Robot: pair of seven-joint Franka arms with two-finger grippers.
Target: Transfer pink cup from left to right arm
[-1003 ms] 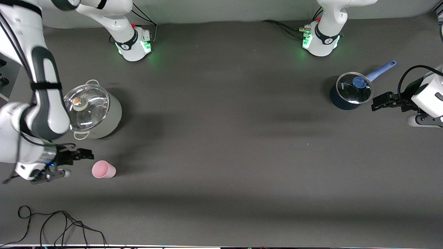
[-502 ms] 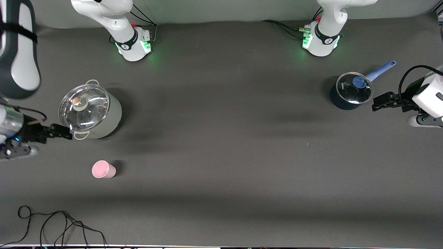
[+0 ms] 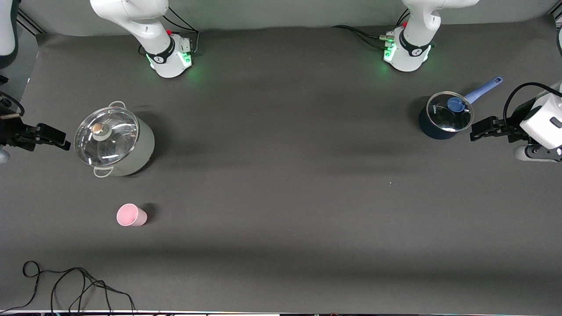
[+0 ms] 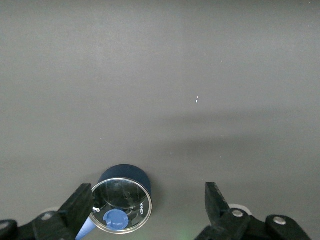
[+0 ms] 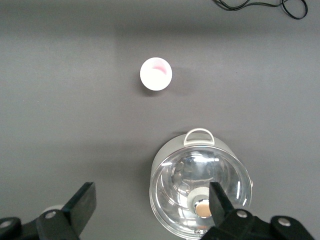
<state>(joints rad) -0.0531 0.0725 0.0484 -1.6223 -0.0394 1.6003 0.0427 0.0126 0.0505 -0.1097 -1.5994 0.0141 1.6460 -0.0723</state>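
The pink cup (image 3: pixel 131 215) (image 5: pixel 156 74) stands upright on the table (image 3: pixel 281 197), toward the right arm's end. Its inside looks empty. Farther back, the big gray pot (image 3: pixel 115 142) has a glass lid on; the right gripper (image 3: pixel 50 137) hangs beside it, fingers apart. The blue saucepan (image 3: pixel 443 117) also has its lid on. The left gripper (image 3: pixel 483 129) waits near it, fingers apart.

A dark grey mat covers the desk (image 3: pixel 281 184). A pale wall (image 3: pixel 285 13) runs at 12 o'clock; a loose black cable (image 3: pixel 66 285) lies at 7 o'clock.
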